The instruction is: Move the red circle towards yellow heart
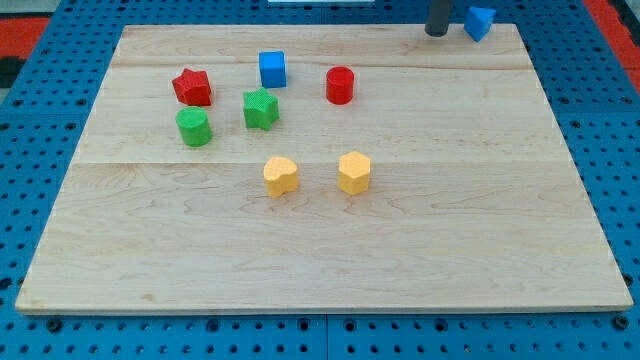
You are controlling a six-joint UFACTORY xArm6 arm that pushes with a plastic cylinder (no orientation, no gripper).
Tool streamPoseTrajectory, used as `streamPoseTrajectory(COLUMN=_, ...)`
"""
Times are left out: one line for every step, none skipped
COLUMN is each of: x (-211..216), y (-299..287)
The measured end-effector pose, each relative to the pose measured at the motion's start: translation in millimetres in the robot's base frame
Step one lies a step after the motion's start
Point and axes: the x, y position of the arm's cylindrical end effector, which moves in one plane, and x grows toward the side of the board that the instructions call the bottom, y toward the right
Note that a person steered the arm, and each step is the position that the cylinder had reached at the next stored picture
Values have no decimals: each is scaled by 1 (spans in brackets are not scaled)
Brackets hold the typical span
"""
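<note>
The red circle (340, 85) stands on the wooden board (450, 200), above the middle. The yellow heart (281, 176) lies below and to the left of it, near the board's centre. My tip (436, 33) is at the view's top edge, well to the upper right of the red circle and just left of a blue block (479, 22). My tip touches neither the red circle nor the yellow heart.
A yellow hexagon (354, 172) sits right of the heart. A blue cube (272, 69), a green star (261, 109), a red star (192, 87) and a green cylinder (194, 127) stand at the upper left. A blue pegboard surrounds the board.
</note>
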Motion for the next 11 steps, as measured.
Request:
streamPoseTrajectory(x=3, y=-3)
streamPoseTrajectory(x=27, y=-24)
streamPoseTrajectory(x=48, y=-38)
streamPoseTrajectory(x=63, y=-70)
streamPoseTrajectory(x=88, y=-111)
streamPoseTrajectory(x=93, y=-143)
streamPoseTrajectory(x=93, y=-160)
streamPoseTrajectory(x=100, y=-178)
streamPoseTrajectory(x=127, y=-179)
streamPoseTrajectory(x=149, y=-179)
streamPoseTrajectory(x=165, y=-176)
